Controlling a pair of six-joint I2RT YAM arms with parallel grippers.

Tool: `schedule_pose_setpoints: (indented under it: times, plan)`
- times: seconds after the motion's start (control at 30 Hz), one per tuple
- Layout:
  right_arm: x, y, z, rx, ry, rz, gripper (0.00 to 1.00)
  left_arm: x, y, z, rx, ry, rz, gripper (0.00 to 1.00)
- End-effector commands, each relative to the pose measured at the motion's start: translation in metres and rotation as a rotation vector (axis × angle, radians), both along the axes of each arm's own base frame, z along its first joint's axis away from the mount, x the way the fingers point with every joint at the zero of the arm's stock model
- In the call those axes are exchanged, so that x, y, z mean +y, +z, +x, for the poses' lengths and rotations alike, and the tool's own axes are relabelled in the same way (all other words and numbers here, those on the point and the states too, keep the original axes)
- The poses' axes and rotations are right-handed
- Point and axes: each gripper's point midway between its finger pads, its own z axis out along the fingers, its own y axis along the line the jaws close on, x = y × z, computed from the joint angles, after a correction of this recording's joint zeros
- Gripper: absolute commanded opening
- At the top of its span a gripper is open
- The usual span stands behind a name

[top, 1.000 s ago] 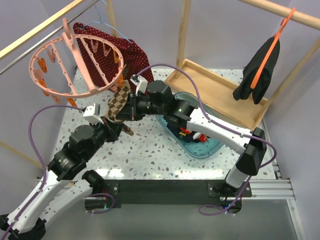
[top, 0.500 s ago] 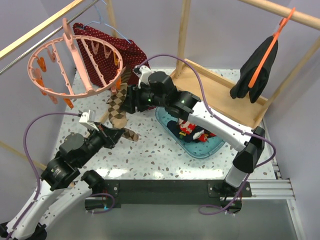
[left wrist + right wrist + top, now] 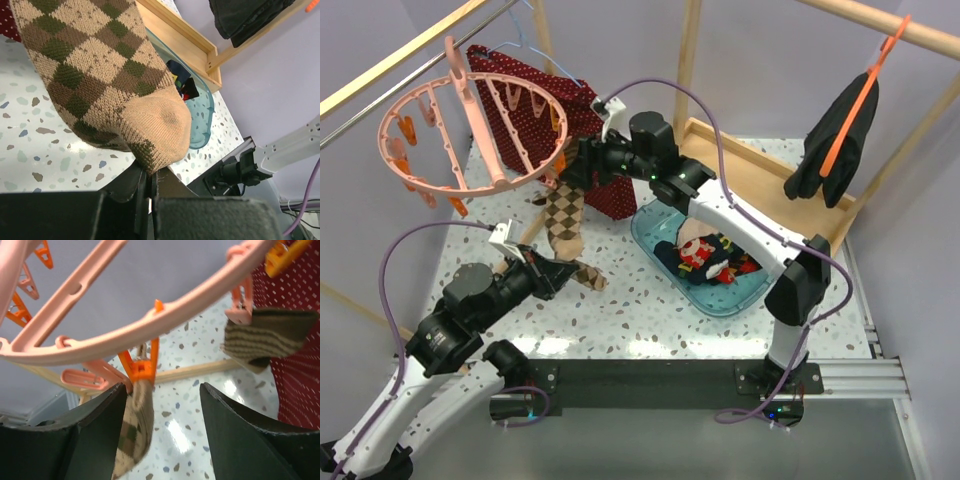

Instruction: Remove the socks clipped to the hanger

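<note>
On the hanger [image 3: 165, 322], two socks [image 3: 267, 337]

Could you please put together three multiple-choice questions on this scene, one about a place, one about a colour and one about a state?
1. Where do the dark navy socks lie?
A) in the teal bin
B) on the wooden tray
C) over the wooden rail

2. What colour is the clip between the fingers of the right gripper?
A) blue
B) orange
C) green

3. What is the left gripper doing?
A) standing open above the table
B) shut on the black garment
C) shut on the argyle sock just past the heel

Answers:
1 A: the top view shows the dark socks inside the bin's walls.
2 B: the right wrist view shows an orange clip biting the sock's cuff between the open fingers.
3 C: the left wrist view shows the sock pinched just past the heel between the closed fingers.
</note>
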Motion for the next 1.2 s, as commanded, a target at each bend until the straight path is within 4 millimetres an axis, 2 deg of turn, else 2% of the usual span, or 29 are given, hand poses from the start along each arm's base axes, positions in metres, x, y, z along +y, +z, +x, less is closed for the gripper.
schedule_pose_setpoints:
  times: [0.0, 0.07, 0.33, 0.47, 0.6, 0.67, 0.73, 0.83, 0.9, 1.17]
  plan:
    - [0.019, 0.046, -0.005, -0.142, 0.099, 0.122, 0.64, -0.008, 0.028, -0.002, -0.066, -0.041, -0.062, 0.0]
    - [0.023, 0.042, 0.001, -0.138, 0.085, 0.12, 0.62, -0.009, 0.03, -0.002, -0.066, -0.044, -0.064, 0.0]
    - [0.031, 0.055, 0.005, -0.167, 0.097, 0.189, 0.49, -0.012, 0.024, -0.004, -0.052, -0.062, -0.073, 0.0]
    - [0.033, 0.061, 0.005, -0.172, 0.096, 0.239, 0.46, -0.012, 0.024, -0.005, -0.053, -0.065, -0.074, 0.0]
    - [0.037, 0.065, 0.007, -0.157, 0.097, 0.257, 0.47, -0.013, 0.024, -0.006, -0.057, -0.074, -0.079, 0.0]
    - [0.039, 0.057, 0.01, -0.145, 0.094, 0.235, 0.54, -0.014, 0.024, -0.006, -0.056, -0.079, -0.078, 0.0]
    - [0.039, 0.059, 0.013, -0.156, 0.082, 0.228, 0.57, -0.014, 0.023, -0.007, -0.055, -0.084, -0.075, 0.0]
    - [0.039, 0.056, 0.015, -0.163, 0.074, 0.214, 0.57, -0.015, 0.023, -0.007, -0.053, -0.089, -0.073, 0.0]
    - [0.039, 0.055, 0.016, -0.168, 0.073, 0.215, 0.53, -0.016, 0.023, -0.007, -0.05, -0.093, -0.075, 0.0]
    - [0.041, 0.058, 0.019, -0.172, 0.07, 0.221, 0.19, -0.016, 0.019, -0.008, -0.037, -0.093, -0.076, 0.0]
